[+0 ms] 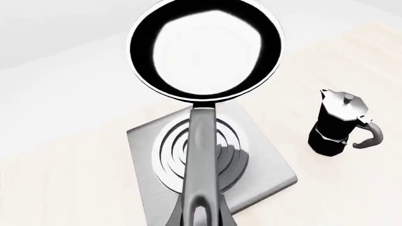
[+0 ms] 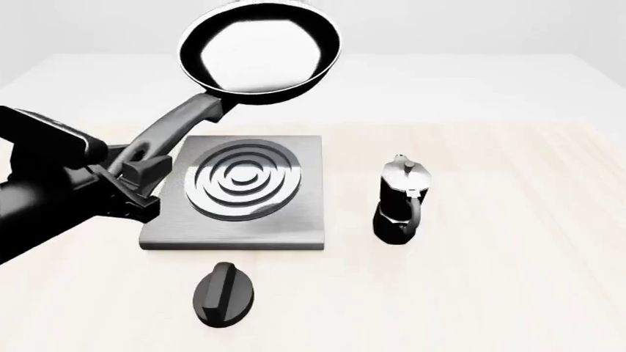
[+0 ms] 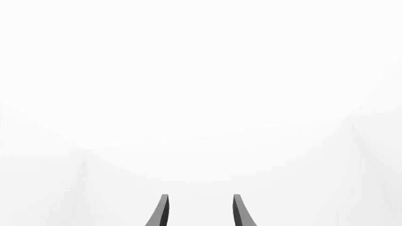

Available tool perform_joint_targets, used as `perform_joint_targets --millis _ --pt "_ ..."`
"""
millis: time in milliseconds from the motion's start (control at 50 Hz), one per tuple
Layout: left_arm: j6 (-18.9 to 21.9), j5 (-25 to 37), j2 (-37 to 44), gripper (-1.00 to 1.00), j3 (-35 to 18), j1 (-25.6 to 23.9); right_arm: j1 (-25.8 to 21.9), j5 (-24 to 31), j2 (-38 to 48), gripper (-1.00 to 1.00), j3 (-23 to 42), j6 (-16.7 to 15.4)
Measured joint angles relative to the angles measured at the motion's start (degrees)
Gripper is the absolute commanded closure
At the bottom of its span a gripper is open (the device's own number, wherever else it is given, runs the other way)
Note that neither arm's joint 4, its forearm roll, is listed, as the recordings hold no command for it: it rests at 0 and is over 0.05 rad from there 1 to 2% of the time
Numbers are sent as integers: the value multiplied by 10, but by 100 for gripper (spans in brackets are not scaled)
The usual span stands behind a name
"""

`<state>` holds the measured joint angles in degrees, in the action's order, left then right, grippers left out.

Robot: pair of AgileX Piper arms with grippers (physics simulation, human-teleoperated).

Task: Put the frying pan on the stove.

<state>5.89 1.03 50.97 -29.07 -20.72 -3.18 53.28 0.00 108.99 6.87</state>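
The glossy black frying pan [image 2: 259, 50] hangs in the air above and beyond the stove, its long dark grey handle [image 2: 176, 126] running down to my left gripper [image 2: 137, 167], which is shut on the handle's end. In the left wrist view the pan [image 1: 206, 49] and its handle [image 1: 201, 160] lie over the stove [image 1: 264, 162]. The stove [image 2: 293, 213], a square grey slab with concentric silver rings, lies flat on the table. My right gripper [image 3: 198, 212] is open and empty, facing blank white; it is out of the front view.
A black-and-silver moka pot [image 2: 401, 199] stands upright right of the stove, and shows in the left wrist view [image 1: 339, 123]. A black oval knob [image 2: 224, 292] lies on the table in front of the stove. The pale table [image 2: 509, 279] stretches right.
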Motion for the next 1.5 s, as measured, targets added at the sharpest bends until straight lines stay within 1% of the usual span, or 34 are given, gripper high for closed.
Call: perform_joint_targets --millis 440,640,1060,1500 --pt "0 61 -87 100 36 19 0 -5 0 -100 -7 -3" --pt "-6 76 -112 100 54 19 1 -3 0 -100 -5 -5" --pt "-16 98 -141 100 83 25 -1 -3 0 -100 -9 -9" --pt "-27 86 -140 100 107 28 -2 -6 0 -100 -14 -14"
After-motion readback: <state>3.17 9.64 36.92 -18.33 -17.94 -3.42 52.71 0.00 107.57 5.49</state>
